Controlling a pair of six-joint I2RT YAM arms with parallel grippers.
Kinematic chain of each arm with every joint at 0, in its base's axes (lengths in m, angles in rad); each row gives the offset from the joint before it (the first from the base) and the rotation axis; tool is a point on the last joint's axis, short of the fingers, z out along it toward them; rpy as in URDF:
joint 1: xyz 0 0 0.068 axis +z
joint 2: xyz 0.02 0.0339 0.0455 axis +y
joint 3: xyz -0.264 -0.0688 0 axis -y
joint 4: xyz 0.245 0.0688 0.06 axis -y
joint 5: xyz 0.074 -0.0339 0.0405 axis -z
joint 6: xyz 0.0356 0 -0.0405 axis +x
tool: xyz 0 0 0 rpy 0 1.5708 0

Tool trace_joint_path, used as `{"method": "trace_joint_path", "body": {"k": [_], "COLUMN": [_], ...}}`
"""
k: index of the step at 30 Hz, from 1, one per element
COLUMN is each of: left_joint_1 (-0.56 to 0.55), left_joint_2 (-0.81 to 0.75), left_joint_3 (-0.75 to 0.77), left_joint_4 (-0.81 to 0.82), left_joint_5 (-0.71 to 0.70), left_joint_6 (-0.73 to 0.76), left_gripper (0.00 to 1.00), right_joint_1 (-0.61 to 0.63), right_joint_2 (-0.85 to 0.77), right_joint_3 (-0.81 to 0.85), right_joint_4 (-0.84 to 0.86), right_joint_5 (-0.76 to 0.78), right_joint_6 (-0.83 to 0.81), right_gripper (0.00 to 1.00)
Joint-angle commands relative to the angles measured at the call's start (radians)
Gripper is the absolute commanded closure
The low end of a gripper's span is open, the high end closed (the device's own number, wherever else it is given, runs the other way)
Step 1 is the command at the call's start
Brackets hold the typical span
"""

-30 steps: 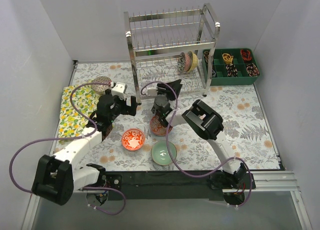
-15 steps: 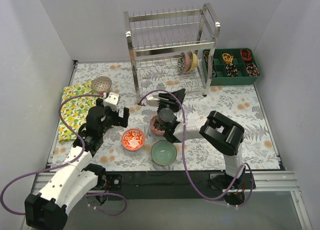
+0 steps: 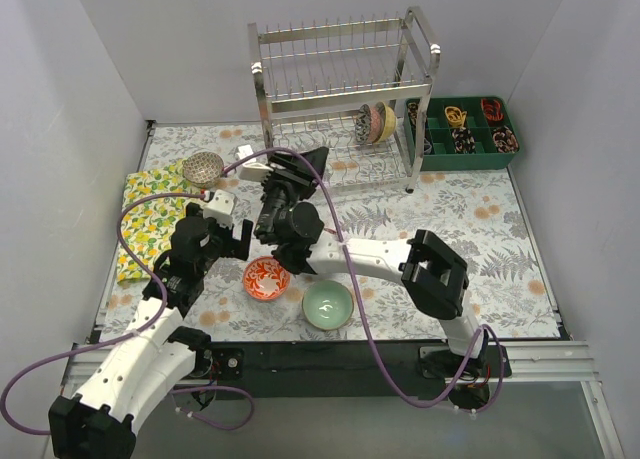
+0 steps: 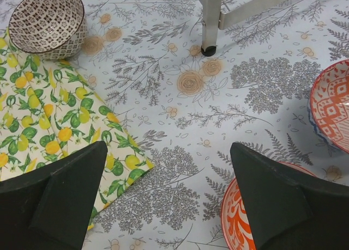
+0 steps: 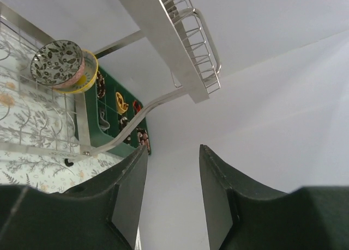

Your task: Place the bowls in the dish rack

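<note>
The chrome dish rack [image 3: 340,89] stands at the back and holds a dark grey patterned bowl [image 5: 56,62] and a yellow-centred bowl [image 5: 91,70] on its lower tier. The orange-red bowl [image 3: 267,278] and the pale green bowl [image 3: 328,305] sit on the table near the front. The grey speckled bowl [image 3: 203,166] sits at the back left. The pink-red bowl [image 4: 330,111] shows only in the left wrist view. My left gripper [image 3: 232,241] is open and empty, just left of the orange-red bowl [image 4: 240,217]. My right gripper [image 3: 298,165] is open and empty, raised, pointing towards the rack.
A lemon-print cloth [image 3: 150,219] lies at the left, under the speckled bowl's near side. A green compartment tray [image 3: 463,129] with small items stands right of the rack. A rack foot [image 4: 207,49] stands ahead of the left gripper. White walls enclose the table.
My right arm has swung left and lifted off the pink-red bowl, its fingers now tilted up towards the rack. My left gripper has drawn back towards the near edge, beside the orange-red bowl.
</note>
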Motion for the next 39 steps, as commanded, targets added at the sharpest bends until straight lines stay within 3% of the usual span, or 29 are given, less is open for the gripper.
{"method": "trace_joint_path", "body": {"k": [1,5,8,9,11,13,14,22,24,29,31,33,34,37,39], "left_joint_1": [0.007,0.007,0.007,0.007,0.007,0.008,0.007,0.008,0.008,0.008,0.008,0.008,0.010,0.014,0.020], "left_joint_2": [-0.019,-0.044,-0.063,-0.070,-0.099,-0.116,-0.123,-0.159,-0.166,-0.160,-0.156,-0.142,-0.139,-0.136,-0.130], "left_joint_3": [0.019,0.014,0.029,0.039,0.051,0.062,0.062,0.092,0.089,0.098,0.105,0.103,0.102,0.100,0.109], "left_joint_4": [-0.009,-0.005,0.001,0.005,0.017,0.028,0.037,0.012,0.015,0.015,0.015,0.012,0.009,0.002,-0.009], "left_joint_5": [-0.053,-0.108,-0.161,-0.162,-0.152,-0.144,-0.146,-0.187,-0.181,-0.159,-0.133,-0.126,-0.120,-0.110,-0.112], "left_joint_6": [0.026,-0.005,0.003,0.009,0.041,0.058,0.064,0.059,0.066,0.049,0.046,0.041,0.041,0.056,0.075], "left_gripper": [0.02,0.02,0.02,0.02,0.02,0.02,0.02,0.02,0.02,0.02,0.02,0.02,0.02,0.02,0.02], "right_joint_1": [0.066,0.120,0.126,0.126,0.129,0.149,0.158,0.330,0.367,0.441,0.459,0.499,0.510,0.557,0.571], "right_joint_2": [-0.001,0.021,0.126,0.216,0.277,0.214,0.193,0.043,0.007,-0.013,-0.005,0.015,0.015,-0.086,-0.132], "right_joint_3": [-0.002,0.086,0.424,0.654,0.831,0.713,0.692,0.689,0.658,0.656,0.663,0.760,0.791,0.779,0.804], "right_joint_4": [0.162,0.164,0.173,0.169,0.138,0.199,0.264,0.294,0.302,0.363,0.316,0.246,0.071,-0.153,-0.218], "right_joint_5": [0.091,0.091,0.103,0.102,0.102,0.094,0.092,0.060,0.075,0.119,0.102,0.054,0.030,-0.171,-0.338], "right_joint_6": [-0.027,-0.049,-0.168,-0.209,-0.262,-0.325,-0.357,-0.437,-0.448,-0.509,-0.472,-0.326,-0.240,0.211,0.336], "right_gripper": [0.47,0.47,0.47,0.47,0.43,0.41,0.34,0.16,0.08,0.02,0.02,0.02,0.03,0.08,0.09]}}
